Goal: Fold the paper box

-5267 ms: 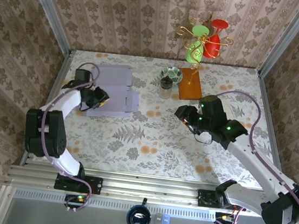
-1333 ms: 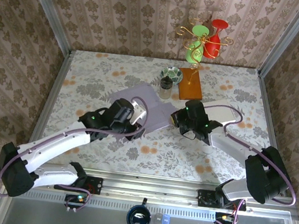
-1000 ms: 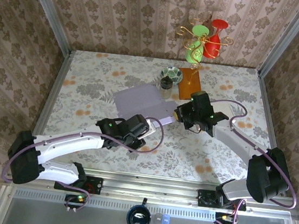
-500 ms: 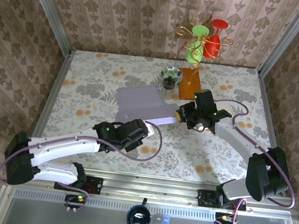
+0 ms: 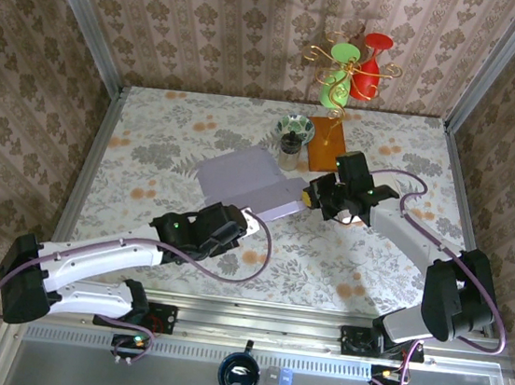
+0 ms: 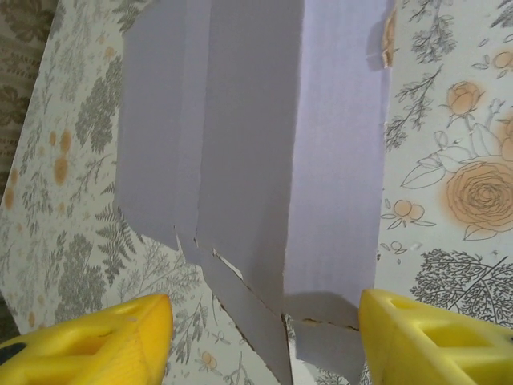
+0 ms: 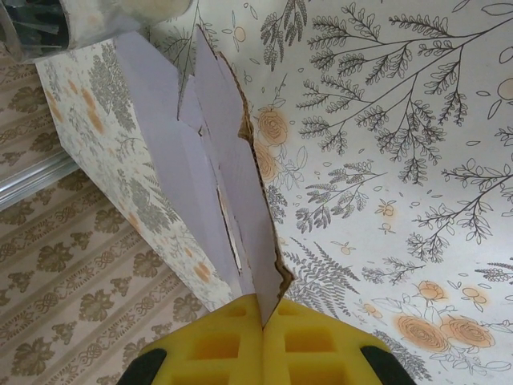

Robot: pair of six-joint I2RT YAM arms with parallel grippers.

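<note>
Your left gripper (image 5: 242, 225) is nearest, its jaws spread wide and holding nothing. In its wrist view the paper box (image 6: 264, 144) lies flat at 12 o'clock, its near flaps reaching between the fingers (image 6: 112, 337). From above, the box (image 5: 245, 177) sits mid-table (image 5: 371, 263), its long axis running 8 to 2 o'clock. Your right gripper (image 5: 310, 200) is clamped on the right-hand end, and its wrist view shows the sheet edge-on between the pads (image 7: 216, 345).
</note>
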